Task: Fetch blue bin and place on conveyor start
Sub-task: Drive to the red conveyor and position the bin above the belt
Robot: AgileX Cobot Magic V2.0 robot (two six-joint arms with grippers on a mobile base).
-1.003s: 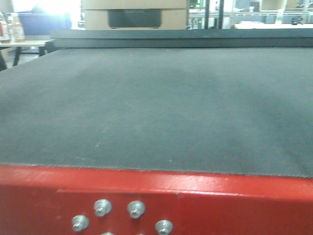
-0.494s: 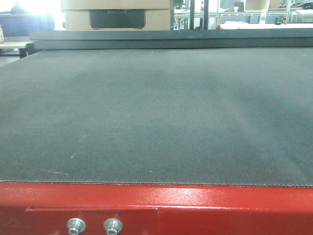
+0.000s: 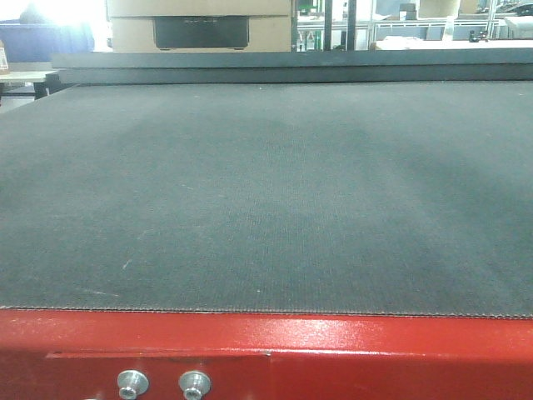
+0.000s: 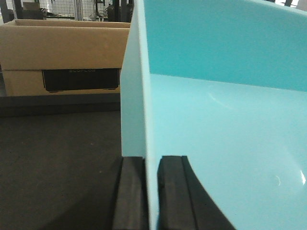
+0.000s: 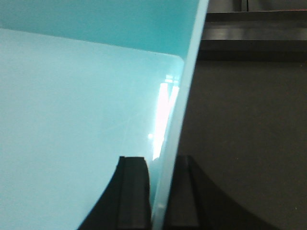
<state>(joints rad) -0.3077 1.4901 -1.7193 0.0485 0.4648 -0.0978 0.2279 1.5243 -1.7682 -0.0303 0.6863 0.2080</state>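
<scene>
The blue bin (image 4: 216, 129) is pale cyan and fills most of the left wrist view; its left wall runs edge-on between my black fingers. My left gripper (image 4: 152, 165) is shut on that wall. The right wrist view shows the blue bin (image 5: 76, 105) from the other side, and my right gripper (image 5: 160, 165) is shut on its right wall. Under both walls lies the dark grey belt of the conveyor start (image 3: 266, 192), edged by a red frame (image 3: 333, 346) with silver bolts (image 3: 132, 384). Neither bin nor grippers show in the front view.
A cardboard box (image 4: 62, 57) with a dark handle slot stands beyond the belt's far end, also seen as the cardboard box (image 3: 200, 25) in the front view. A dark raised bar (image 3: 291, 62) crosses the belt's far edge. Tables and racks stand in the background.
Over the last second the front view shifted: the belt slid left and the red frame sank lower in the picture, so fewer bolts show. The last half second shows almost no motion.
</scene>
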